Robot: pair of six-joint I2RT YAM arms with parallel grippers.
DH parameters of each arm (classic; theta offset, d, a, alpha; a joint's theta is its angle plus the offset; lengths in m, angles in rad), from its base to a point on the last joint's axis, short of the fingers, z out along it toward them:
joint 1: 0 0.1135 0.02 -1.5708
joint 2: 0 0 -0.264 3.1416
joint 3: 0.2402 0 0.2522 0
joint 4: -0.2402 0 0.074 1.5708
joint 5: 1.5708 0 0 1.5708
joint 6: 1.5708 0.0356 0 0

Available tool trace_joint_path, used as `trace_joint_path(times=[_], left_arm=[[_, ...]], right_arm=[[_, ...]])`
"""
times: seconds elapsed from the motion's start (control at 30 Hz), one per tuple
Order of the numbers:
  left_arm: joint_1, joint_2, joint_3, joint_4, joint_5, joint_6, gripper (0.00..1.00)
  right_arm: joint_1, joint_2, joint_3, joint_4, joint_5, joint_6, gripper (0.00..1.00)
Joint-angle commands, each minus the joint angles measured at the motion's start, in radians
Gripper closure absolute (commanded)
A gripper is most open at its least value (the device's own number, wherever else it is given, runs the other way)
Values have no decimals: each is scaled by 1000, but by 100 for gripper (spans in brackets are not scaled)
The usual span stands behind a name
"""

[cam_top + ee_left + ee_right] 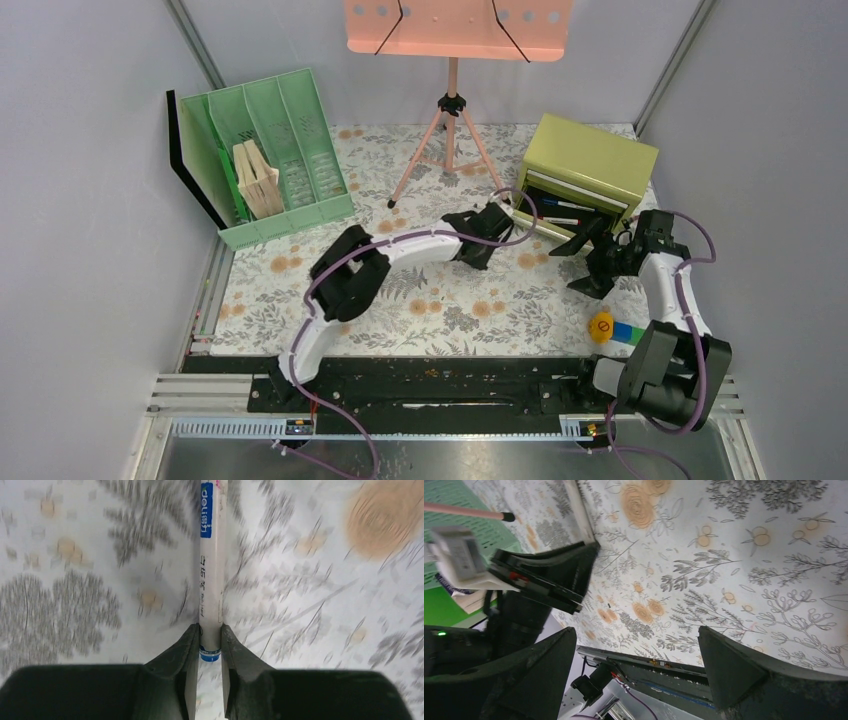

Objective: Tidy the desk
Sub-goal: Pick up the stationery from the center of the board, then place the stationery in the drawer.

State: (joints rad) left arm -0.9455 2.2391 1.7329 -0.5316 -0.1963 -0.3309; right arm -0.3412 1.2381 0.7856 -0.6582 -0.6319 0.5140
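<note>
Left hand (210, 639) first: we see its two black fingers (182, 647) pinched tight on a white marker (211, 570), gripping near the blue-ringed end, the barrel running straight away from the wrist camera; on a blue patch near the far end we read "deli"; more printing runs down the barrel, too soft for us to make out; the print behind is smeared. From above, that arm stretches long and low from its base at near left, elbow over the middle of the surface (400, 300), hand out by the front of the open drawer (565, 212) of the yellow-green box (590, 160); a few pens lie in the drawer.

Right hand (636, 632) now: fingers spread wide, nothing between them, only fern-and-flower print below; its arm is folded up tight at near right, hand just in front of the drawer and near the left hand; room is tight there.

The surface fills the floor between the grey walls, a black rail (430, 385) along its near edge; we have a broad open stretch across the middle and near left. A green file rack (300, 120) with wooden pieces in one slot sits in the far-left corner; a pink music stand (455, 25) plants its tripod at far centre; a yellow round piece (601, 327) with a red mark we can't read sits beside blue and green blocks (628, 334) at the near-right edge.
</note>
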Motion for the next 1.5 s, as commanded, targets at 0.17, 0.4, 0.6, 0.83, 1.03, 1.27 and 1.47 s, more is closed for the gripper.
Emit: trace_joint_path(times=[0.17,0.4,0.6,0.83,1.03,1.27,1.47], left_arm=[[-1,-257,-367,15,181,-24,100],[8,-458,-572,157,351,-109,100],[14,-621,-679,258,377,-153,100],[14,-770,-670,250,317,-152,100],[16,-862,-658,284,311,-155,100],[17,-898,-636,333,369,-193,100],[20,-872,-600,342,395,-211,100]], right_arm=[[-3,-63,-50,7,-123,-41,1],[-2,-94,-46,-22,-132,-84,1],[-1,-121,-49,-27,-142,-76,1],[14,-127,-28,-28,-208,-52,2],[88,-157,-4,22,-226,16,2],[250,-160,44,174,-218,125,6],[352,-137,87,311,-242,214,13]])
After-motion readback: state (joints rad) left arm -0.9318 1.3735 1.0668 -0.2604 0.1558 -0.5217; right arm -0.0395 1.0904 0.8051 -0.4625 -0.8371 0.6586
